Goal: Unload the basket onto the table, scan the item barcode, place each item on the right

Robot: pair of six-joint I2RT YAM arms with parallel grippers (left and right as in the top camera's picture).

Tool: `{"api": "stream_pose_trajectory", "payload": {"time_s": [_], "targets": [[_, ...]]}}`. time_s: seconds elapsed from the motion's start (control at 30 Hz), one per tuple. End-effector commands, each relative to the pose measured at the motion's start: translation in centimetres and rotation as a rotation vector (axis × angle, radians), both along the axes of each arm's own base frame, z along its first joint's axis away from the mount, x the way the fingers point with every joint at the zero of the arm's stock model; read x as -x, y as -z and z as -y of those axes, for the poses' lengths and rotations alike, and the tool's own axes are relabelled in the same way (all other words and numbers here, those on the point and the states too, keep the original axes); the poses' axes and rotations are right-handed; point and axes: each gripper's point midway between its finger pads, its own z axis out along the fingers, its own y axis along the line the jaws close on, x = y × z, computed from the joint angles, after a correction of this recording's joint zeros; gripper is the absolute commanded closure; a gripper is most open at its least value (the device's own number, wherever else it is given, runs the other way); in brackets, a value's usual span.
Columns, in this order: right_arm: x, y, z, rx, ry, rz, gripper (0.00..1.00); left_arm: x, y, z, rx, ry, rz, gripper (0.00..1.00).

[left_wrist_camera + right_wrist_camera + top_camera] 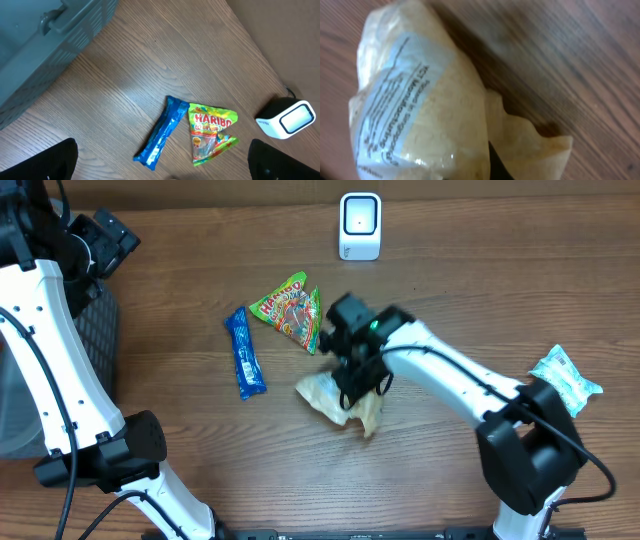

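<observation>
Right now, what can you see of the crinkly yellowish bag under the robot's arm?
The yellowish bag is a crumpled, pale cream packet of what looks like thin plastic. It has a white and light-blue label with small print, and no barcode shows. It is over the middle of the wooden table; I cannot tell if it is lifted. It is near the blue packet and the Haribo bag. The right arm's jaws are shut on it from above.

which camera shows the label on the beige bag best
Right wrist: the label fills the frame, print visible. Overhead shows the bag partly under the right end effector, label unseen. Left wrist misses it.
</observation>
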Motion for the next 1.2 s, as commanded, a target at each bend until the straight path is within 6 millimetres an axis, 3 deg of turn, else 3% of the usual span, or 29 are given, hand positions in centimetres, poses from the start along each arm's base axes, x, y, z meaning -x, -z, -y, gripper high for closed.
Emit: {"api": "stream_pose_trajectory", "payload": {"time_s": [0.0, 0.13, 0.23, 0.4, 0.53, 0.7, 0.8, 0.9, 1.03, 1.17], "targets": [[-2.4, -9.2, -3.4, -0.332, 0.092, -0.036, 0.96, 0.5, -1.4, 0.4, -0.002, -0.001, 0.037, 0.00], [-4.2, -16.0, -2.4, -0.602, 0.225, -0.191, 0.96, 0.5, -1.4, 0.4, -0.002, -0.001, 0.037, 0.00], [-3.8, -19.9, -0.3, -0.864, 0.129, -0.278, 0.96, 0.5, -1.4, 0.4, -0.002, -0.001, 0.037, 0.00], [-4.7, -20.2, 2.6, -0.907, 0.090, -0.199, 0.96, 0.5, -1.4, 0.4, -0.002, -0.001, 0.037, 0.00], [-4.2, -20.2, 2.8, -0.934, -0.070, -0.078, 0.96, 0.5, -1.4, 0.4, -0.002, -0.001, 0.037, 0.00], [-5.8, -18.2, 3.1, -0.798, -0.056, -0.004, 0.96, 0.5, -1.4, 0.4, -0.002, -0.001, 0.037, 0.00], [-9.6, -15.5, 4.5, -0.581, 0.155, 0.065, 0.96, 0.5, -1.4, 0.4, -0.002, -0.001, 0.037, 0.00], [-14.5, -13.4, 7.4, -0.286, 0.396, 0.278, 0.96, 0.5, -1.4, 0.4, -0.002, -0.001, 0.037, 0.00], [-18.4, -14.0, 9.1, -0.105, 0.565, 0.523, 0.97, 0.5, -1.4, 0.4, -0.002, -0.001, 0.037, 0.00], [-22.0, -14.8, 9.3, -0.095, 0.632, 0.676, 0.97, 0.5, -1.4, 0.4, -0.002, -0.001, 0.037, 0.00]]}}
